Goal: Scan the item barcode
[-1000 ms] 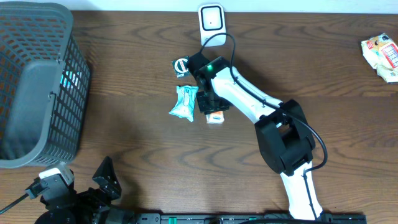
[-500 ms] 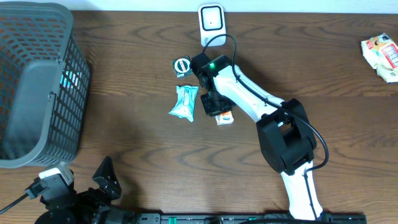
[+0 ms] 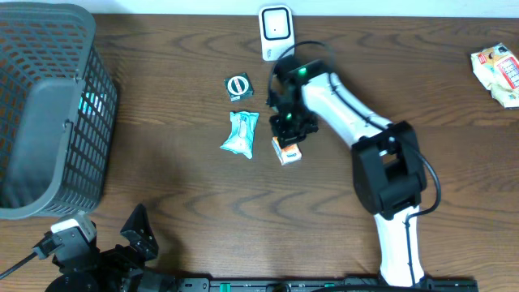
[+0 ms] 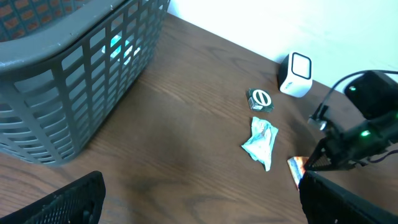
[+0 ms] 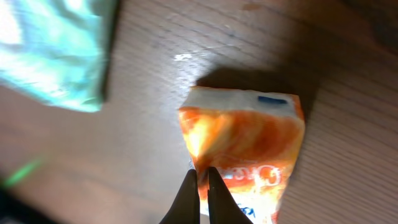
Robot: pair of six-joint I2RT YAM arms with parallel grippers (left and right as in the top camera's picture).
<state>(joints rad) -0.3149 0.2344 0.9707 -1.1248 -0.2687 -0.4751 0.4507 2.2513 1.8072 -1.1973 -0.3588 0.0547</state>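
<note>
A small orange snack packet (image 3: pixel 285 152) is at mid-table, and its white top edge points away in the right wrist view (image 5: pixel 249 134). My right gripper (image 3: pixel 289 132) is directly over it. Its thin fingertips (image 5: pixel 202 175) are pressed together, just above the packet's left edge, and a shadow lies behind the packet. The white barcode scanner (image 3: pixel 276 31) stands at the table's back edge, beyond the gripper. No barcode shows on the packet. My left gripper (image 4: pixel 202 200) hangs wide open over bare wood at the near left, with nothing between its fingers (image 4: pixel 68 202).
A teal packet (image 3: pixel 241 132) lies just left of the orange one, and a square green item (image 3: pixel 237 85) is behind it. A grey mesh basket (image 3: pixel 49 113) fills the far left. Another snack pack (image 3: pixel 499 73) sits at the right edge.
My right gripper's jaws have closed just above the orange packet. The arm has swung to the right, and the packet has shifted slightly. My left arm has stayed still.
</note>
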